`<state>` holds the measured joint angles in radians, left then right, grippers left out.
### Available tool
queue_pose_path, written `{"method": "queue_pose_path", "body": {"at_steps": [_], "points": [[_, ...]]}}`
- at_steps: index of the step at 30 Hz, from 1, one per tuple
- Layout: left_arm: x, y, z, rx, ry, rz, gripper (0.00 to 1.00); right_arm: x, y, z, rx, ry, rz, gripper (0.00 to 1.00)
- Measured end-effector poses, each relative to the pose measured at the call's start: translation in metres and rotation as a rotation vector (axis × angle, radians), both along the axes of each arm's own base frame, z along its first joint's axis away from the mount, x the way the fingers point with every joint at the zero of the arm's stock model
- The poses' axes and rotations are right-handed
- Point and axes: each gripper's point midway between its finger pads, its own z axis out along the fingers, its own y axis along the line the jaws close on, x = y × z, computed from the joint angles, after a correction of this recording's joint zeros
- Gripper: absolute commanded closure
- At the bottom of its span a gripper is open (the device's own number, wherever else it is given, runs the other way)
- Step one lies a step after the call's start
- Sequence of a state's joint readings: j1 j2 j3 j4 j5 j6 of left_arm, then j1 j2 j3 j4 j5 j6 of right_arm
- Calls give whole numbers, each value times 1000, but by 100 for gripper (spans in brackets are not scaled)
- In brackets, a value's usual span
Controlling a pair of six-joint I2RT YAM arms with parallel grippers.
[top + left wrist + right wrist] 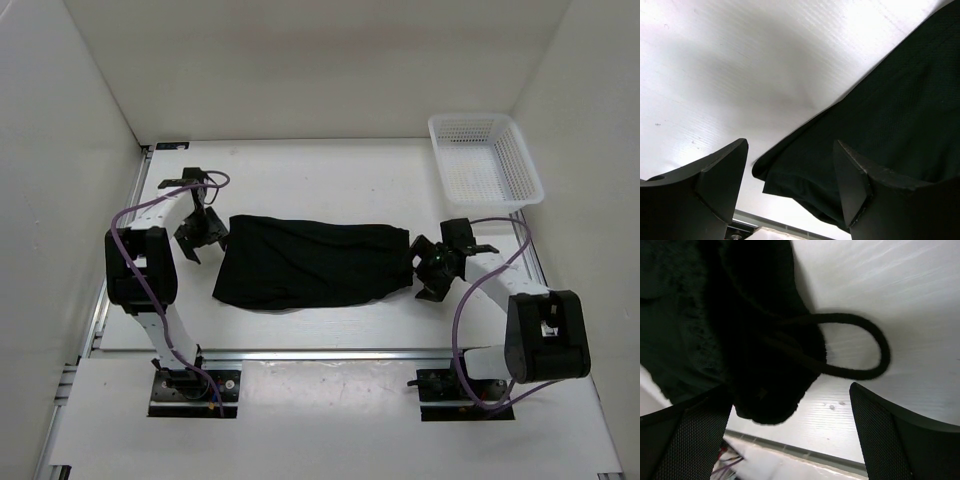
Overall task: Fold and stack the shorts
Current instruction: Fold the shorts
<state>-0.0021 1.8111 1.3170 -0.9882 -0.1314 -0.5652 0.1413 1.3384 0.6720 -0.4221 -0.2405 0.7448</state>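
The black shorts (310, 262) lie flat across the middle of the white table, long side left to right. My left gripper (200, 236) is open at their left end; in the left wrist view the shorts' corner (805, 172) lies between the spread fingers (720, 180), not gripped. My right gripper (432, 268) is open at their right end. In the right wrist view the waistband end (765, 385) and a looped drawstring (865, 347) lie between the open fingers (895, 435).
A white mesh basket (484, 158) stands at the table's back right corner. White walls enclose the table on three sides. Metal rails (300, 352) run along the near and side edges.
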Motion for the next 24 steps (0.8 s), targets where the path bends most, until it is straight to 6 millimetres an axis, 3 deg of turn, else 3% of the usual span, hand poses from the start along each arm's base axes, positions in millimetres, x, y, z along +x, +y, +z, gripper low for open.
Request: {"method": "queue_pose_path", "body": {"at_steps": [4, 13, 16, 17, 20, 24], "points": [[2, -1, 0, -6, -8, 0, 21, 1, 14, -6, 93, 24, -28, 4], [4, -2, -12, -12, 13, 2, 21, 21, 22, -11, 165, 1, -122, 33], [2, -2, -20, -13, 38, 4, 21, 26, 20, -15, 152, -7, -140, 46], [2, -2, -23, -13, 44, 6, 21, 27, 19, -16, 145, -7, -144, 59], [2, -3, -28, -13, 57, 8, 22, 28, 14, -22, 110, -8, -151, 81], [1, -3, -30, -14, 64, 10, 22, 36, 4, -19, 34, -35, -144, 98]]}}
